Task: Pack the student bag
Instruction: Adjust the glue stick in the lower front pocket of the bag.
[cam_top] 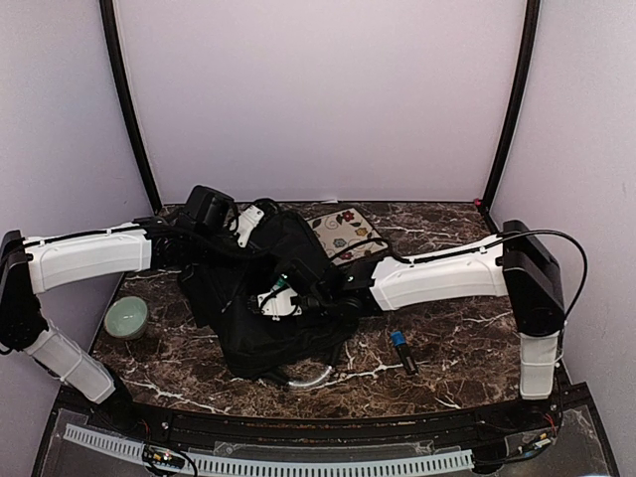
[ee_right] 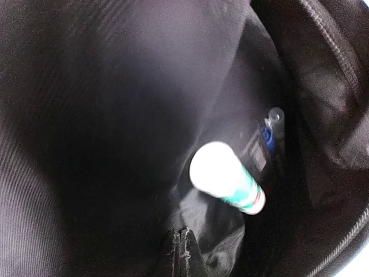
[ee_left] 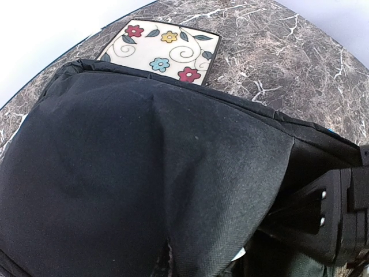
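The student bag [cam_top: 263,313], a large black backpack, lies in the middle of the marble table with its grey-white handle [cam_top: 310,378] toward the near edge. My left gripper [ee_left: 164,261] is shut on a fold of the bag's black fabric [ee_left: 132,167] and holds it up at the bag's far side. My right gripper [ee_right: 184,254] is inside the bag, shut, with nothing between its fingertips. Just beyond it, a blurred white tube with green and red bands [ee_right: 228,178] lies loose in the bag. A dark item with a blue cap [ee_right: 267,137] sits deeper in.
A flowered cream pouch [cam_top: 346,234] lies behind the bag, also seen past the fabric [ee_left: 164,49]. A pale green bowl [cam_top: 126,318] stands at the left. A dark marker with a blue band [cam_top: 402,351] lies right of the bag. My right wrist [ee_left: 328,219] shows in the left wrist view.
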You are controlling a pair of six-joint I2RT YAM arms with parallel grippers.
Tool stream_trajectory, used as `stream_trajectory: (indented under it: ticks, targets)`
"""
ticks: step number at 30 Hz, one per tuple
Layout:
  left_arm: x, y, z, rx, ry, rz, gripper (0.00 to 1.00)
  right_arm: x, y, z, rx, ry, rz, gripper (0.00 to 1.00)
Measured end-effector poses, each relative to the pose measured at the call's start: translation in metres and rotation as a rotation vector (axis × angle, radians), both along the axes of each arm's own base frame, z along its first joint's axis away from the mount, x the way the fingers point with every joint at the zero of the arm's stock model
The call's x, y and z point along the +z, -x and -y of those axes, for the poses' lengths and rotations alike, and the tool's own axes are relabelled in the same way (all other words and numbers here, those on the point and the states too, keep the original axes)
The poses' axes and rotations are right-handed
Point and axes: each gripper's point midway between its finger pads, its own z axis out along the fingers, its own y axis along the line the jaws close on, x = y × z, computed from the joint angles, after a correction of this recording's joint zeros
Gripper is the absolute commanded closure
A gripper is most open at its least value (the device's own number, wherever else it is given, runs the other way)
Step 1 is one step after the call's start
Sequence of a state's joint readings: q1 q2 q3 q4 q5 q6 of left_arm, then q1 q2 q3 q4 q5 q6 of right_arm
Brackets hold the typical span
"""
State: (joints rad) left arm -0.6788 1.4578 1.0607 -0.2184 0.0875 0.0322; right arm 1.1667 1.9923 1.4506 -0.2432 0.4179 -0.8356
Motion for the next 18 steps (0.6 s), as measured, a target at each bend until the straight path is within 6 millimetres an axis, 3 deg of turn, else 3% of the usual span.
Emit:
stream_trajectory:
  ticks: [6,10,14,18]
  targets:
    - [0.001,-0.001,-0.002,0.006,-0.002,0.004,1.00,0.005,-0.031,-0.033,-0.038,-0.059,0.148,1.00]
    - [0.001,0.000,-0.003,0.008,-0.004,0.004,1.00,0.003,-0.048,-0.038,-0.084,-0.082,0.239,1.00]
    - [0.004,0.000,-0.004,0.010,-0.003,0.008,1.00,0.010,-0.046,-0.036,-0.098,-0.103,0.243,1.00]
    - [0.004,0.000,-0.004,0.011,-0.004,0.007,1.00,0.011,-0.033,-0.019,-0.095,-0.093,0.213,1.00]
